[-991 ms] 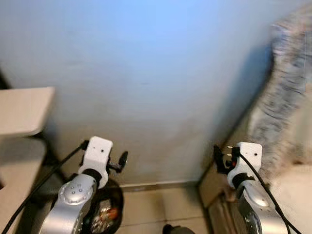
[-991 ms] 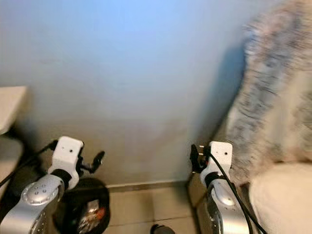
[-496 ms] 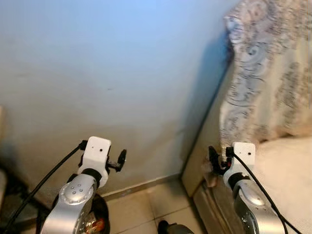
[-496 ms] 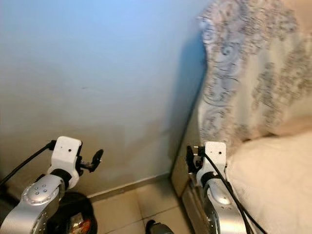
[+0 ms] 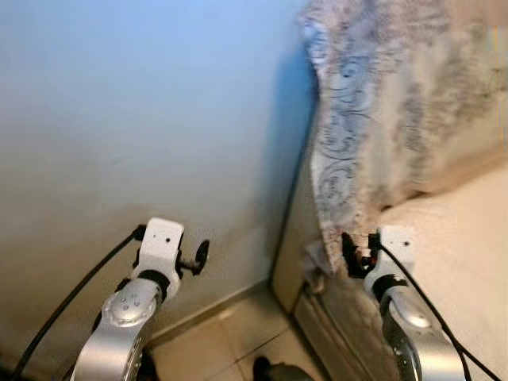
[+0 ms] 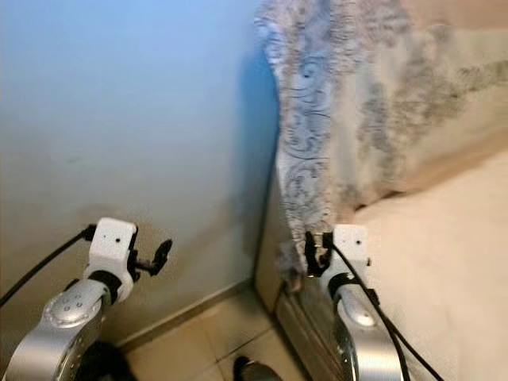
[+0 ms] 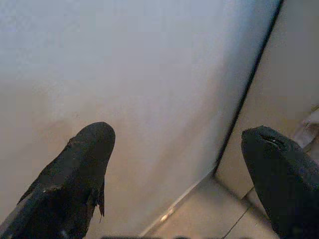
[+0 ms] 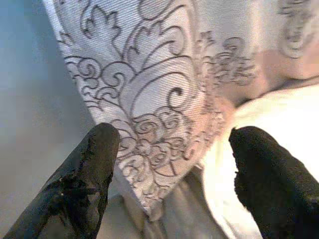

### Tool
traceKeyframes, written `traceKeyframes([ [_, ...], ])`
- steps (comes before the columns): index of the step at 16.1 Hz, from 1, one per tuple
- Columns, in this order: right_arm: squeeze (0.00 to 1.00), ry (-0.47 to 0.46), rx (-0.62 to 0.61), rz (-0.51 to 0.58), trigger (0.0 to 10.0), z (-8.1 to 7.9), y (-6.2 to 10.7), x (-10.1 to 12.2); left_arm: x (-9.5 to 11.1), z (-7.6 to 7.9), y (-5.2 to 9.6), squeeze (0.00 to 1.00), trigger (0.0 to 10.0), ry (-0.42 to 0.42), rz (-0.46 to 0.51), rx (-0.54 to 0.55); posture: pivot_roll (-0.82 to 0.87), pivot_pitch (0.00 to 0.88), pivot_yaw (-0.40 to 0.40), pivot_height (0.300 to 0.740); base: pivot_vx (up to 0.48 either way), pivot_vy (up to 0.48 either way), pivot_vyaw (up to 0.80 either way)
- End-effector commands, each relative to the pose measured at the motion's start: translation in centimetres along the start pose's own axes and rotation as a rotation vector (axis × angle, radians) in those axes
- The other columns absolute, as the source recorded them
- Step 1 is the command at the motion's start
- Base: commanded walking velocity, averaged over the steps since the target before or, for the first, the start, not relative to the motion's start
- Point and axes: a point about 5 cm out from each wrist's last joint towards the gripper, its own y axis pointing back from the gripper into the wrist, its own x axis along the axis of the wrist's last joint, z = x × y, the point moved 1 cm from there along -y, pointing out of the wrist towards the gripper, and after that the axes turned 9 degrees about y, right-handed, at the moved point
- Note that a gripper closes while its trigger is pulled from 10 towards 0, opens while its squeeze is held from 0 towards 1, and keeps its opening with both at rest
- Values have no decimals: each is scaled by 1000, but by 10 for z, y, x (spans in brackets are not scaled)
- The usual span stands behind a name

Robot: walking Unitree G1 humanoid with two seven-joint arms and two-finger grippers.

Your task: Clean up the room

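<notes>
A cream cloth with a grey scroll pattern (image 5: pixel 373 119) hangs over the head end of a bed (image 5: pixel 468 238) on my right. My right gripper (image 8: pixel 178 135) is open, its fingers (image 8: pixel 94 164) pointing at the lower corner of that cloth (image 8: pixel 164 124) with nothing between them. My left gripper (image 7: pixel 179 137) is open too and empty, held low and facing the bare wall (image 7: pixel 149 74). Both silver arms, left (image 5: pixel 127 317) and right (image 5: pixel 413 325), are raised in front of me.
A pale blue-grey wall (image 5: pixel 143 119) stands close ahead, meeting the tiled floor (image 5: pixel 230 341) at a skirting strip. The bed's side panel (image 5: pixel 290 254) forms a narrow corner with the wall. A dark object (image 5: pixel 274 371) lies on the floor at the lower edge.
The camera has swung to the right: the bed and patterned cloth now sit nearer the middle, and the table on the left has left the picture, while the black round bin there still partly shows. Both arms have moved with the camera.
</notes>
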Motion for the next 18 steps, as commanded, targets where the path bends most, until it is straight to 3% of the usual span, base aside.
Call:
traceKeyframes([
  [1,0,-2,8,11,10000,-3,-1,2,-2,-5,0,0,10000,16,-10,25,-47,0,-21,740,0,0,-788],
  [4,0,2,1,6,10000,-2,-2,0,1,-7,-2,0,10000,60,4,44,-42,0,-27,740,0,0,-788],
  [8,0,10,-15,4,10000,1,-3,-1,0,-11,-1,0,10000,39,-7,52,-49,0,-19,740,0,0,-788],
  [9,0,11,-19,2,10000,2,-3,-1,0,-9,-1,533,10000,56,-4,40,-50,0,-19,740,0,0,-788],
  [10,31,8,-23,0,10000,2,-4,-1,0,-8,-1,1000,10000,72,2,30,-52,0,-18,740,0,0,-788],
  [11,722,5,-25,0,10000,2,-4,-2,1,-9,-1,1000,10000,66,17,33,-52,0,-18,740,0,0,-788],
  [12,992,5,-26,0,10000,2,-4,-2,5,-11,-3,1000,10000,-4,51,68,-52,0,-19,740,0,0,-788],
  [14,980,4,-34,1,10000,4,-4,-2,11,-9,-4,1000,10000,98,98,58,-50,0,-22,740,0,0,-788],
  [17,1000,16,-37,15,10000,5,-4,0,12,-11,-4,1000,10000,96,102,69,-49,0,-25,740,0,0,-788],
  [18,1000,13,-47,26,10000,6,-4,2,11,-17,-4,1000,10000,109,105,127,-44,0,-28,740,0,0,-788],
])
